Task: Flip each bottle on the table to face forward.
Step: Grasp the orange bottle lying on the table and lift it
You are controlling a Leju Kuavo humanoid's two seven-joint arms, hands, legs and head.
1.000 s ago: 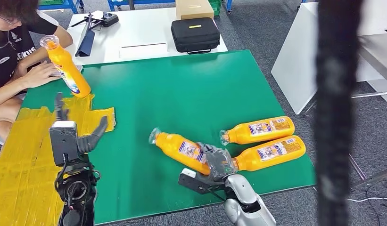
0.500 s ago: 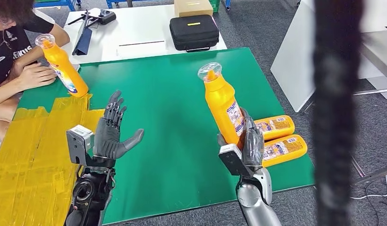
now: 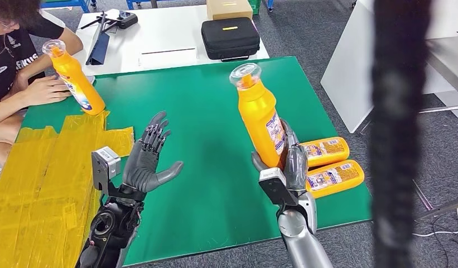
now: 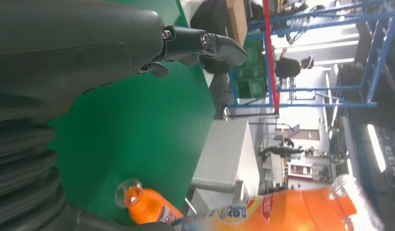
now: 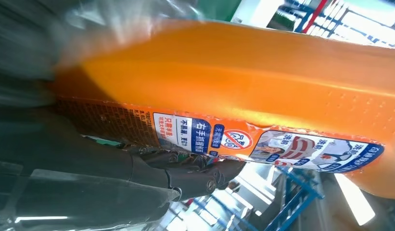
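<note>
My right hand (image 3: 290, 164) grips an orange bottle (image 3: 261, 118) by its base and holds it upright above the green table (image 3: 198, 111), clear cap on top; the bottle's label (image 5: 262, 142) faces the right wrist camera. Two more orange bottles (image 3: 325, 151) (image 3: 333, 177) lie on their sides by the table's right edge, just right of that hand. My left hand (image 3: 150, 162) is raised over the table's left half, fingers spread, holding nothing. Its fingertips (image 4: 219, 44) show over the green surface, with the held bottle (image 4: 282, 211) beyond. Another orange bottle (image 3: 72, 73) stands at the far left corner.
A person (image 3: 20, 61) sits at the far left, hands by the standing bottle. Yellow tape (image 3: 37, 184) covers the table's left part. Behind stands a white table (image 3: 165, 39) with a black case (image 3: 229, 38) and a cardboard box (image 3: 229, 8). A dark blurred post (image 3: 396, 134) crosses the right.
One second ago the bottle lay on the table under my right hand; now it is lifted upright. My left hand has moved right with fingers spread.
</note>
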